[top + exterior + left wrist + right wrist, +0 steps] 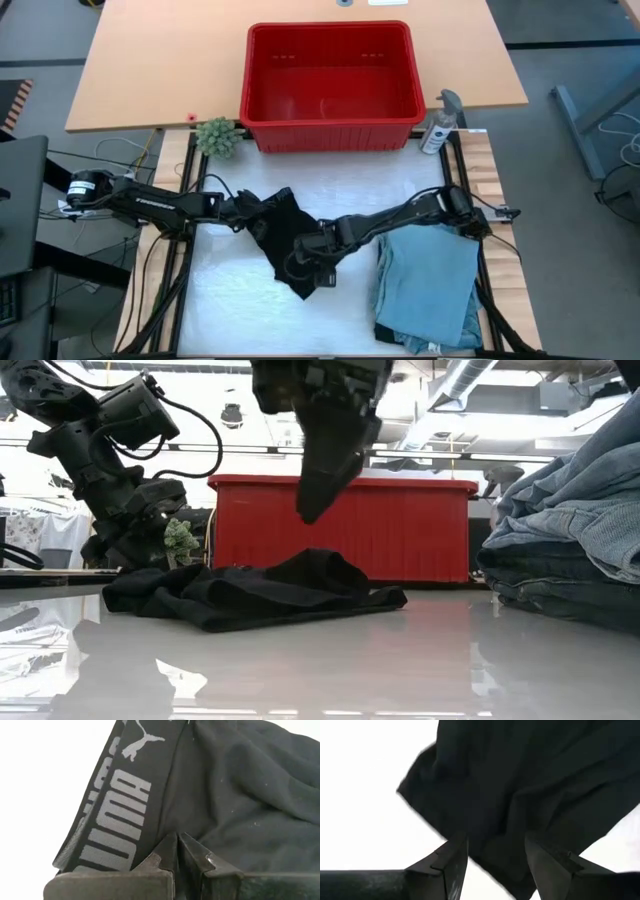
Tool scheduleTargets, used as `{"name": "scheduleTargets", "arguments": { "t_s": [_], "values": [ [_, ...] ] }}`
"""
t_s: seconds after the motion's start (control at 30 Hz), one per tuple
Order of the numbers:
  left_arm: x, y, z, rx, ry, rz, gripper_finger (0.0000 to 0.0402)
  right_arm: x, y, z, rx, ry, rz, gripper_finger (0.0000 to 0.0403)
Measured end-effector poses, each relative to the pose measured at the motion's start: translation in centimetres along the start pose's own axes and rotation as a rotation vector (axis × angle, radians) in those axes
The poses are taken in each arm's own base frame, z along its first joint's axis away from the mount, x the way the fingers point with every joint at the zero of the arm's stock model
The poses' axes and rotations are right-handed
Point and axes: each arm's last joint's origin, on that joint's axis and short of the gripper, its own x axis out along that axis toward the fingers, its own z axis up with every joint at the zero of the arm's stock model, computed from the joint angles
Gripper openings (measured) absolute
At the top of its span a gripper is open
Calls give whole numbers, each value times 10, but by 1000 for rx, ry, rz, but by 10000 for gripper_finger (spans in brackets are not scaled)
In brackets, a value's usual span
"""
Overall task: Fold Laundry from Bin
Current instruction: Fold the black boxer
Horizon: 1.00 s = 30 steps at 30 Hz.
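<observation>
item 1: rectangular bright red plastic bin (331,88) with rolled rim, at the far side of the tabletop (230,310). in the overhead view its floor shows bare; no laundry seen inside. judged: emptying done.

item 2: stack of light blue denim-like garments (428,285), folded flat, on the right part of the white work surface, near the front edge. judged: finished pieces.

item 3: small black soft garment with a grey-lettered waistband (283,240), lying rumpled mid-tabletop between the two arms, well apart from the stack. not yet folded flat; judged the piece in hand and, from what shows, the last one loose.

item 4: left gripper (243,212), low at the garment's left edge, jaws pressed together pinching the black cloth beside the waistband.

item 5: right gripper (308,262), over the garment's near right part, raised off the tabletop in the level view, jaws spread with the cloth below them, nothing held.

remaining, as judged: flatten and fold item 3, then set it by the stack.
</observation>
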Motion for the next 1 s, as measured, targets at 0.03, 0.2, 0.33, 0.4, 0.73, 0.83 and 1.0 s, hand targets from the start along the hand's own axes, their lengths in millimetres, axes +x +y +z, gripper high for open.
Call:
{"name": "scheduleTargets", "arguments": {
  "t_s": [0.03, 0.2, 0.33, 0.4, 0.73, 0.83, 1.0],
  "values": [
    [0, 0, 0, 0, 0, 0, 0, 1, 1, -2, -4, 12, 1, 220],
    [0, 0, 0, -6, -3, 1, 0, 5, 6, -3, -20, 7, -1, 220],
    [0, 0, 0, -9, -10, 5, 0, 15, 5, -3, -26, 7, -50, 219],
    [0, 0, 1, -10, -10, 6, 0, 24, 4, -5, -40, 35, -66, 218],
    [0, 1, 0, -11, -10, 16, 0, 33, -2, -5, 21, 42, -103, 116],
    [0, 1, 0, -12, -12, 16, 0, 32, -4, -7, 26, 68, -112, 31],
    [0, 2, 0, -10, -5, 24, 0, 30, -9, -9, 48, 97, -126, 23]
  ]
}}
